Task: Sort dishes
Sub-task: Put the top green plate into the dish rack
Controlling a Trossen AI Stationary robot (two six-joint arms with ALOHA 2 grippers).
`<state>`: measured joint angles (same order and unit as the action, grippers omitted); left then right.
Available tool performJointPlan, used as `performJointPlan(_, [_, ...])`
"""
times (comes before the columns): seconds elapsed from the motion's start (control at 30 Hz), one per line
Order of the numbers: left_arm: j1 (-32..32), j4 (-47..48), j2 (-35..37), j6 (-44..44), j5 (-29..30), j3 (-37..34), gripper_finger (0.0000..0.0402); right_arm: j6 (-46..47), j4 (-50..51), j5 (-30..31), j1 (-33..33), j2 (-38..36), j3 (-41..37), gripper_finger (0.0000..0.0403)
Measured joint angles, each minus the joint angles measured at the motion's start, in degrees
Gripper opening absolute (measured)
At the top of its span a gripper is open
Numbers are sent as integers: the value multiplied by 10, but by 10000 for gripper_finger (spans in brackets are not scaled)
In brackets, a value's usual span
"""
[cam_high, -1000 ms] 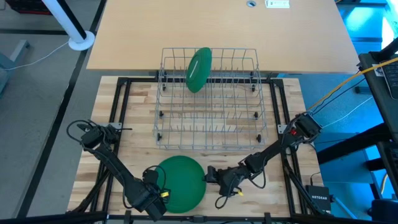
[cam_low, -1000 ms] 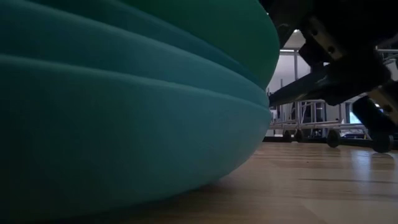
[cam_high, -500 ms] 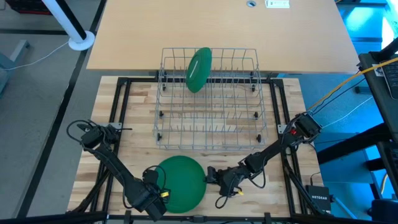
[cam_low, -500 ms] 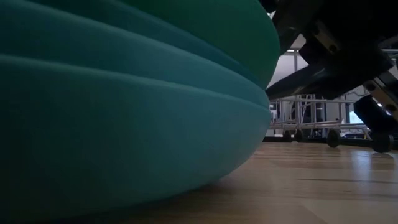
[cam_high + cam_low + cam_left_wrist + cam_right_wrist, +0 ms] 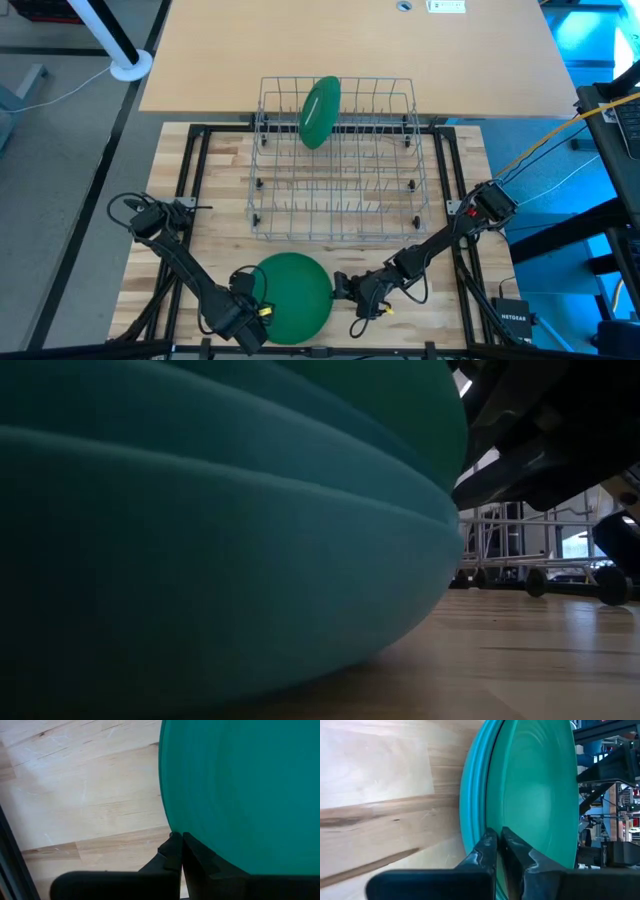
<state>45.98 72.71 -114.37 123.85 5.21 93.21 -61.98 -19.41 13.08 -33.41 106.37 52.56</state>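
A stack of green plates (image 5: 290, 295) lies on the wooden table near its front edge and fills the low view (image 5: 200, 560). My left gripper (image 5: 243, 300) is shut and points down at the stack's left rim (image 5: 179, 845). My right gripper (image 5: 342, 288) is shut on the top plate (image 5: 535, 795) at the stack's right rim. One more green plate (image 5: 320, 110) stands on edge between the wires just left of the middle of the wire rack (image 5: 335, 215), toward its back. My left gripper points down from above, its shut fingertips (image 5: 172, 851) right at the outer edge of the stack's left rim (image 5: 167, 815). I cannot tell whether they touch it. My right gripper pinches the top plate's right rim (image 5: 496, 822) between its two fingers. One finger (image 5: 485, 847) sits under the rim, above the plate below. The other finger (image 5: 515, 851) lies on the plate's inner face. The fingers slant down from the table's right, and the plate lies on the stack.
The wire rack stands in the middle of the table, beyond the stack, with most of its slots free. Black frame rails (image 5: 195, 170) run along the left and right sides of the board. Bare wood (image 5: 520, 650) lies to the right of the stack.
My right gripper has shut on the top plate's right rim without moving away. In the low view the plates' right edge now reaches a little farther toward that gripper.
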Motion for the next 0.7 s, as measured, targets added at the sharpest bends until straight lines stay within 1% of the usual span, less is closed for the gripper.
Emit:
performJointPlan(0.1, [0, 2, 0, -1, 0, 2, 1, 0, 0, 0, 0, 0, 0, 10])
performJointPlan(0.23, [1, 3, 3, -22, -2, 8, 1, 1, 0, -1, 0, 0, 0, 10])
performJointPlan(0.4, [0, 2, 15, -25, -2, 17, 1, 2, 0, -15, 0, 0, 0, 7])
performJointPlan(0.7, [-23, -13, 28, -46, 4, 33, 1, 3, -5, -15, 1, 0, 0, 14])
